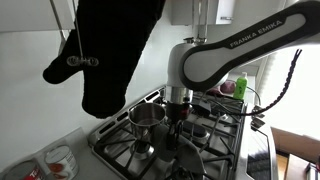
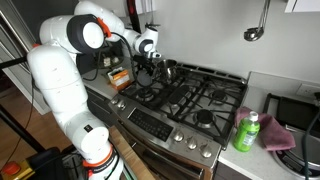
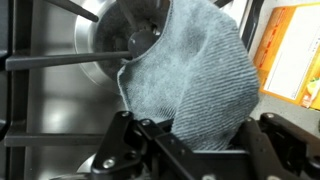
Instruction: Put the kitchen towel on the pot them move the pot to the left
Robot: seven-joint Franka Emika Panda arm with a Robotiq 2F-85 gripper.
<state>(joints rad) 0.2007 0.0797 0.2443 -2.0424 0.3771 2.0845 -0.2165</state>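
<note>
In the wrist view a grey ribbed kitchen towel [image 3: 200,80] hangs from my gripper [image 3: 198,140]. Its upper part hangs over an open burner beside the small shiny steel pot [image 3: 110,45], which stands on the stove grate. The jaws are closed on the towel's lower end. In an exterior view the pot [image 1: 147,116] sits on a back burner with my gripper [image 1: 178,112] just beside it. In an exterior view my gripper [image 2: 150,62] hovers over the far left corner of the stove, where the pot [image 2: 168,70] stands.
A black oven mitt [image 1: 110,50] hangs in front of the camera, and a ladle hangs on the wall. The gas stove [image 2: 190,98] has black grates. A green bottle [image 2: 247,132] and a pink cloth [image 2: 278,135] lie on the counter beside it. An orange box [image 3: 290,60] lies near the pot.
</note>
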